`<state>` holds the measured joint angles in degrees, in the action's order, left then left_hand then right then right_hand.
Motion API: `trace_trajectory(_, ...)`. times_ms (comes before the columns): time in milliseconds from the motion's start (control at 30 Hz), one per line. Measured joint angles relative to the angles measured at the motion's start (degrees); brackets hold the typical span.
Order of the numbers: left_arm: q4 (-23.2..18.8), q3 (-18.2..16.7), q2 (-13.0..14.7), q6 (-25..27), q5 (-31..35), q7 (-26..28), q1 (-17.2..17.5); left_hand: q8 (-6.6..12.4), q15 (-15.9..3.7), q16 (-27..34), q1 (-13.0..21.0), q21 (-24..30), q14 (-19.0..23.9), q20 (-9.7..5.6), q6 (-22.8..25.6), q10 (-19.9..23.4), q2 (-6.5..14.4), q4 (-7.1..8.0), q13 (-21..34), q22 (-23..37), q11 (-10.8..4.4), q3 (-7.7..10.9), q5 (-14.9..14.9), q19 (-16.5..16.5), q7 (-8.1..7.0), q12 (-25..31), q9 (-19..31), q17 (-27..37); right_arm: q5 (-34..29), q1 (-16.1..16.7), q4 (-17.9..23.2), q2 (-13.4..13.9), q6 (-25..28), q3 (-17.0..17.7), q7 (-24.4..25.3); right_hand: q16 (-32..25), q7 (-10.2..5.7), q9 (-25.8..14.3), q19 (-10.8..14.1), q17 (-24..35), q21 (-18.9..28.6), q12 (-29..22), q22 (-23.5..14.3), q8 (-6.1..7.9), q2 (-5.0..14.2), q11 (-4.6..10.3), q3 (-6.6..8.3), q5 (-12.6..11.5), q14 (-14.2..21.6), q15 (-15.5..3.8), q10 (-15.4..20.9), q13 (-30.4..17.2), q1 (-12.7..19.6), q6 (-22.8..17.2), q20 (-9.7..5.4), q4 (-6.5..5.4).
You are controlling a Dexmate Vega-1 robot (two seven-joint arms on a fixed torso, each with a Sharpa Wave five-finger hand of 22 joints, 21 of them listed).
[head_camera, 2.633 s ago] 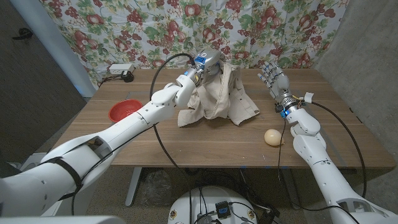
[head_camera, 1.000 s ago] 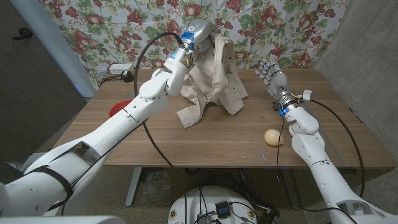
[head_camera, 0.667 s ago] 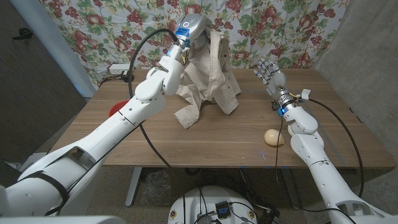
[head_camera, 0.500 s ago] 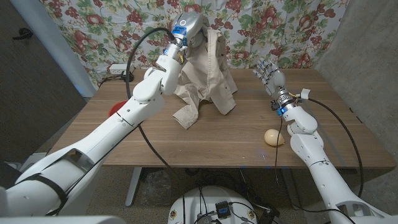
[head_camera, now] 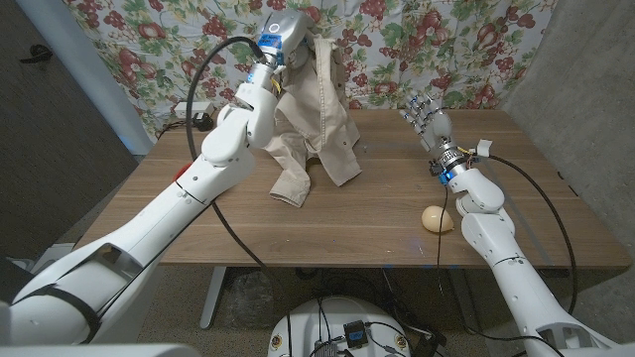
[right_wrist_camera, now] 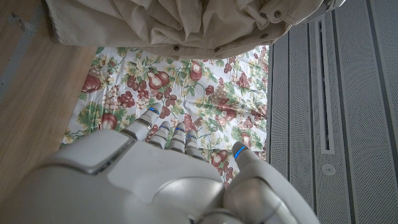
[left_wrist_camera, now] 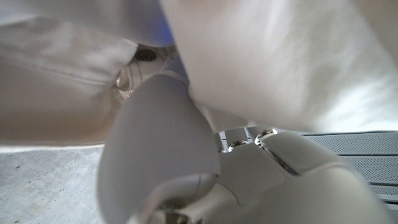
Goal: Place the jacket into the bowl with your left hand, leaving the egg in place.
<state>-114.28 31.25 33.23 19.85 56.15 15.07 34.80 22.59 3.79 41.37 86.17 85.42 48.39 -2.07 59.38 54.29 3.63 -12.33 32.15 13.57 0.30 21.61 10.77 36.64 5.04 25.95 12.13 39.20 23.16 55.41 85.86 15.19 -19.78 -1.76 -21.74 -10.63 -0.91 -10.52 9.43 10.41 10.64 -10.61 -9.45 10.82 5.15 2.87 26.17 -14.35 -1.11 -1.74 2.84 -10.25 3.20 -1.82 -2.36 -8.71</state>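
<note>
Left hand holds the jacket up over the desk's far edge; egg sits near the right front.

The left hand [head_camera: 281, 33] grips the beige jacket [head_camera: 311, 119] by its top, high against the flowered curtain [head_camera: 397, 40], and the cloth hangs down with only its lower hem and one sleeve touching the desk [head_camera: 327, 233] around the middle. In the left wrist view the fabric [left_wrist_camera: 261, 62] presses right against the hand [left_wrist_camera: 186, 168]. The bowl [head_camera: 182, 175] is just a red sliver at the desk's left edge, mostly hidden behind the left arm. The egg [head_camera: 434, 218] lies toward the front right, well apart from the jacket. The right hand [head_camera: 427, 121] stands upright above the right side of the desk, fingers spread and holding nothing.
</note>
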Motion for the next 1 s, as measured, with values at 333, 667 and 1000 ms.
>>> trace_trajectory(333, -2.9, -2.1, 0.9, 3.0, 0.6, -2.0, 1.5, -0.03, 0.19, 0.0, 0.0, 0.2, 0.2, 0.00, 0.2, 0.0, 0.0, -0.23, 0.1, -0.5, 0.00, 0.24, -0.2, 0.0, 0.19, -0.2, 0.0, 0.0, -0.5, 0.5, 1.2, 0.0, 0.5, -0.5, 0.4, 0.0, 0.00, 0.0, 0.0, 0.0, 0.0, 0.0, 0.0, 0.00, 0.00, 0.00, 0.00, 0.0, 0.0, 0.00, 0.0, 0.0, 0.0, 0.0, 0.00, 0.00)
trace_trajectory(667, -5.4, -4.2, 2.0, 6.2, 1.2, -3.5, 3.1, -0.36, 0.19, 0.0, 0.0, 0.2, 0.2, 0.00, 0.2, 0.0, 0.0, -0.30, 0.0, -0.8, 0.00, 0.30, -0.4, 0.0, 0.19, -0.5, 0.0, 0.1, -0.9, 0.9, 2.5, 0.1, 1.0, -0.9, 0.7, 0.0, 0.00, 0.0, 0.0, 0.0, 0.0, 0.0, 0.0, 0.00, 0.00, 0.00, 0.00, 0.0, 0.0, 0.00, 0.0, 0.0, 0.0, 0.0, 0.00, 0.00)
trace_trajectory(1000, -7.5, -5.9, 2.9, 9.2, 2.3, -5.2, 4.3, -0.59, 0.19, -0.1, 0.0, 0.7, 0.2, 0.00, 0.2, 0.0, 0.0, -0.30, 0.4, -1.1, 0.00, 0.30, -0.6, 0.0, 0.20, -0.9, 0.3, 0.2, -1.2, 0.9, 2.7, -0.1, 1.2, -1.6, 0.9, 0.0, 0.00, 0.0, 0.0, 0.0, 0.0, 0.0, 0.0, 0.00, 0.00, -0.20, 0.00, 0.0, 0.0, 0.00, 0.2, 0.0, 0.0, 0.0, 0.00, 0.00)
